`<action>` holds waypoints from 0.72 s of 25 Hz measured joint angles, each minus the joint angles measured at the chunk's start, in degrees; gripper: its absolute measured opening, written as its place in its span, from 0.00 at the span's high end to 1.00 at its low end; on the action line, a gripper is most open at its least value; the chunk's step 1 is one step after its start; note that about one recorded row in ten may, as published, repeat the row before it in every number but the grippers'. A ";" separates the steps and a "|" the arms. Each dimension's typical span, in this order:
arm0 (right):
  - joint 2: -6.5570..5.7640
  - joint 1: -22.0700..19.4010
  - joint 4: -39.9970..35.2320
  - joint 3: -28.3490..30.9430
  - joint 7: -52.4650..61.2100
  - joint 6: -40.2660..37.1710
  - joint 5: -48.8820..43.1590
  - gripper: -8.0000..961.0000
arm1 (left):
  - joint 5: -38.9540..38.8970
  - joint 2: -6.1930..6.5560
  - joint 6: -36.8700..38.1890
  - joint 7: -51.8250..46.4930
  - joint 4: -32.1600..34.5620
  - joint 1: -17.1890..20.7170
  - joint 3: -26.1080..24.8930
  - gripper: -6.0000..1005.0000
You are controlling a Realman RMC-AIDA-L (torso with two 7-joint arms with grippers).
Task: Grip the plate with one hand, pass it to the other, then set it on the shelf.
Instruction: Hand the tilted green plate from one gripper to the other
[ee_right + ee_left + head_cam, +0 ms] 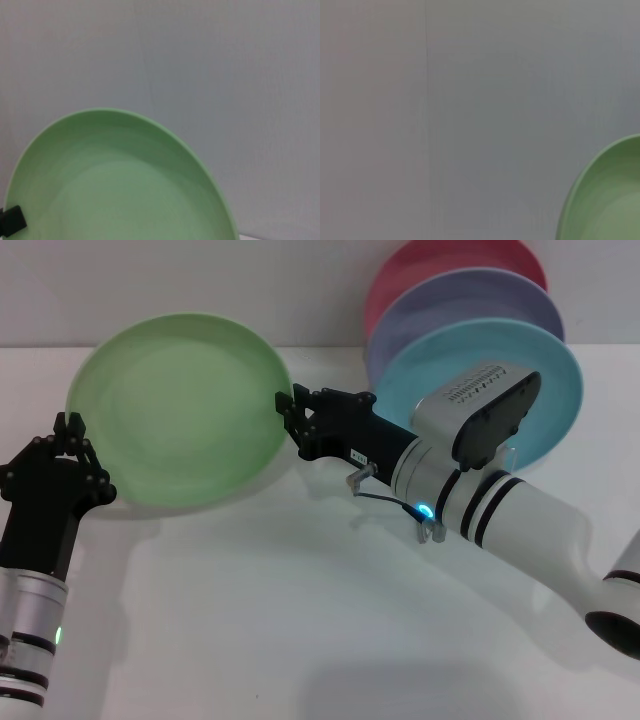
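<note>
Green plate (180, 405) held up above the white counter (300, 620), my left gripper (72, 432) jaws pinching its left rim, my right gripper (292, 412) jaws clamped on its right rim, turquoise plate (560, 390) standing behind my right arm

— White table (300, 620) across the whole foreground, smooth and matte, catching soft grey shadows near the middle.
— Plain pale wall (200, 285) behind, meeting the tabletop along a straight edge.
— Same wall (495, 100) filling the left wrist view, grey, with one thin vertical seam (426, 75).
— Even, diffuse light throughout; faint seam (148, 75) again on the right wrist side.
</note>
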 joint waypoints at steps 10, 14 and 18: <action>0.00 0.08 0.31 0.00 0.00 -0.10 -0.04 0.82 | 0.00 0.00 -0.08 -0.07 0.06 0.00 0.00 0.96; 0.00 0.08 0.32 0.00 0.01 -0.10 -0.07 0.82 | 0.00 0.00 -0.07 -0.15 0.10 0.02 0.00 0.96; 0.00 0.00 0.30 0.01 0.00 -0.10 -0.09 0.83 | 0.00 0.00 0.00 -0.21 0.15 0.10 -0.01 0.96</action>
